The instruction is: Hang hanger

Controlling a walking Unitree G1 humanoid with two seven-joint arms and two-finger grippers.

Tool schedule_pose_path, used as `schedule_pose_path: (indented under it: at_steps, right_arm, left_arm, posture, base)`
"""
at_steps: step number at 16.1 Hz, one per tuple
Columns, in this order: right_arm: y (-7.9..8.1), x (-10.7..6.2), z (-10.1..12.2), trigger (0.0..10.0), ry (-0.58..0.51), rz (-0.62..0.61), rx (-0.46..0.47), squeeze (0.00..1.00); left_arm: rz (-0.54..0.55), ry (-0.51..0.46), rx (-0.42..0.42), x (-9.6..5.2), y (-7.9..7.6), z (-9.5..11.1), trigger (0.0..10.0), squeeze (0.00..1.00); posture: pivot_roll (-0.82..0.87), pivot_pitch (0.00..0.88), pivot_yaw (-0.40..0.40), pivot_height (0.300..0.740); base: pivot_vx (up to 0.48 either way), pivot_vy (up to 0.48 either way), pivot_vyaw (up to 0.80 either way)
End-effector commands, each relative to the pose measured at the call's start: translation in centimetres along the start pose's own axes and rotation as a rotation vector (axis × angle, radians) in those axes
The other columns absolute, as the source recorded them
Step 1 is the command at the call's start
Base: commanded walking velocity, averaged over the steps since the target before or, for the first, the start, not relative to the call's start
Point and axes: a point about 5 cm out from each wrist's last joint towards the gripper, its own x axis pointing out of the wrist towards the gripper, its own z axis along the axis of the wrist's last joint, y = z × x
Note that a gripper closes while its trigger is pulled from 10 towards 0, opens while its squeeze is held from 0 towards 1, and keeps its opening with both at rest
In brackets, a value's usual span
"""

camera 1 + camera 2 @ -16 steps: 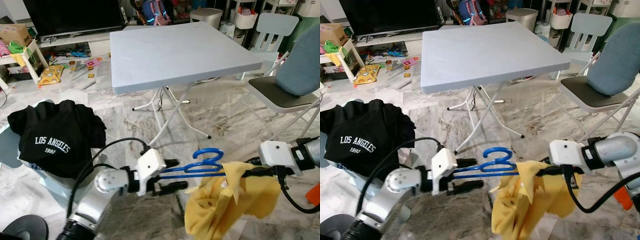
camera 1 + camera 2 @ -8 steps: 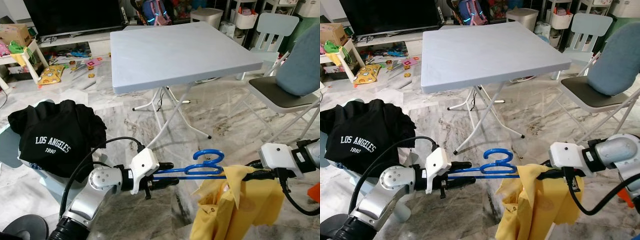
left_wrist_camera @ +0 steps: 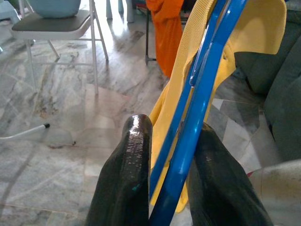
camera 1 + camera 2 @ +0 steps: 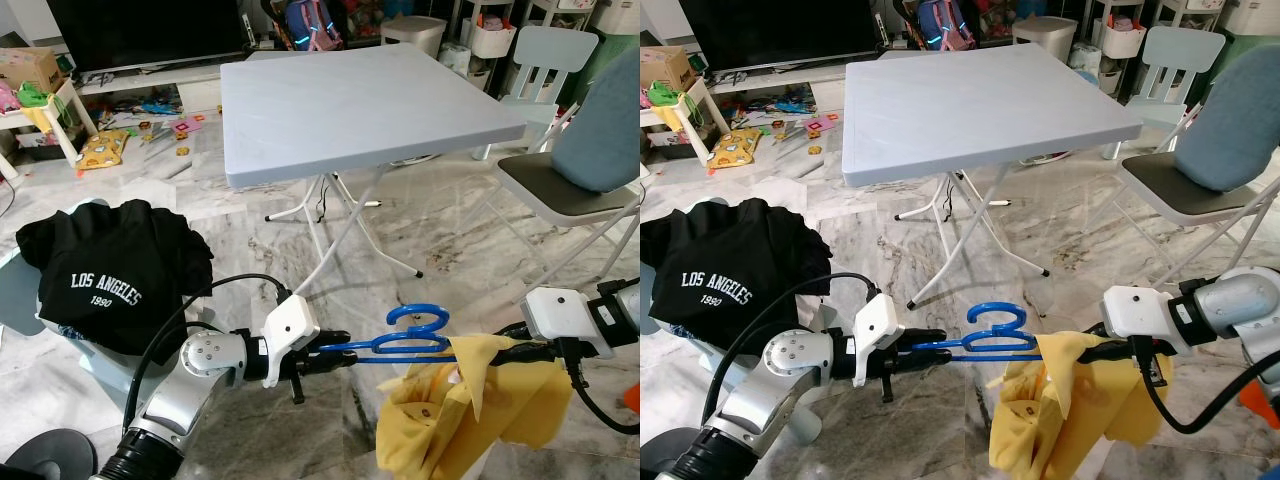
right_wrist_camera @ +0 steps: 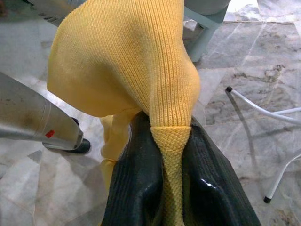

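A blue plastic hanger (image 4: pixel 395 344) is held level in front of me, its hook (image 4: pixel 417 320) upward. My left gripper (image 4: pixel 335 358) is shut on the hanger's left end; the left wrist view shows the blue bar (image 3: pixel 193 113) pinched between the black fingers (image 3: pixel 128 174). A yellow knit shirt (image 4: pixel 465 405) hangs bunched over the hanger's right end. My right gripper (image 4: pixel 512 349) is shut on the yellow shirt (image 5: pixel 136 61), with a fold of the knit pressed between its fingers (image 5: pixel 136 183).
A grey folding table (image 4: pixel 360 100) stands straight ahead on the marble floor. A black Los Angeles shirt (image 4: pixel 110 270) lies over a stool at my left. A chair (image 4: pixel 570 190) with a blue cushion is at the right. Toys and a TV stand lie behind.
My left gripper has closed on the hanger and shifted slightly. The yellow shirt still hangs about as high on the hanger's right end.
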Motion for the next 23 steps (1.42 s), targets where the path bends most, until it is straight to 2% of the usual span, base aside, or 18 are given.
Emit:
schedule_pose_path:
  at_steps: [1,3,6,7,8,9,11,17,20,23]
  right_arm:
    - [-0.6,-0.5,1.1,10.0,-0.026,-0.013,-0.052,0.0]
    - [-1.0,-0.2,1.4,10.0,-0.041,-0.037,-0.061,0.0]
    - [-2.1,0.9,2.2,10.0,-0.086,-0.113,-0.084,0.0]
    - [-2.5,1.6,2.6,10.0,-0.12,-0.121,-0.07,0.26]
    - [-2.6,1.9,2.7,10.0,-0.124,-0.113,-0.063,0.9]
    - [-2.7,2.0,2.8,10.0,-0.127,-0.105,-0.054,1.0]
    - [-2.9,2.7,2.9,10.0,-0.124,-0.08,-0.052,1.0]
    - [-3.8,4.1,3.7,10.0,-0.139,-0.101,-0.107,1.0]
    - [-5.3,3.7,3.9,10.0,-0.127,-0.243,-0.148,1.0]
    - [-6.0,3.6,4.2,10.0,-0.148,-0.339,-0.17,1.0]
  left_arm:
    - [-0.013,-0.012,0.002,0.3,0.1,0.5,0.0,0.0]
    - [0.006,-0.025,-0.017,0.5,0.3,0.4,0.0,0.0]
    - [0.111,-0.08,-0.082,1.1,0.8,0.2,0.0,0.0]
    - [0.161,-0.112,-0.122,1.5,0.7,-0.2,0.0,0.0]
    - [0.178,-0.124,-0.128,1.6,0.7,-0.2,0.0,0.0]
    - [0.191,-0.129,-0.132,1.7,0.7,-0.2,0.0,0.0]
    - [0.238,-0.162,-0.162,1.9,0.8,-0.4,0.0,0.0]
    - [0.323,-0.222,-0.158,2.3,1.4,-0.1,0.0,0.0]
    - [0.373,-0.243,-0.151,2.3,1.7,0.1,0.0,0.0]
    - [0.44,-0.275,-0.173,2.2,2.3,0.2,0.0,0.0]
  posture:
    - [-0.14,0.0,0.046,0.74]
    - [-0.13,0.0,0.045,0.74]
    - [-0.13,0.0,0.045,0.74]
    - [-0.13,0.0,0.043,0.74]
    - [-0.13,0.0,0.043,0.74]
    - [-0.13,0.0,0.041,0.74]
    - [-0.13,0.0,0.036,0.74]
    - [-0.13,0.0,0.025,0.74]
    - [-0.13,0.0,0.025,0.74]
    - [-0.13,0.0,0.027,0.74]
  base:
    - [0.0,0.0,0.0]
    - [0.0,0.0,0.0]
    - [0.0,0.0,0.0]
    - [0.0,0.0,0.0]
    - [0.0,0.0,0.0]
    - [0.0,0.0,0.0]
    - [0.0,0.0,0.0]
    - [0.0,0.0,0.0]
    - [0.0,0.0,0.0]
    - [0.0,0.0,0.0]
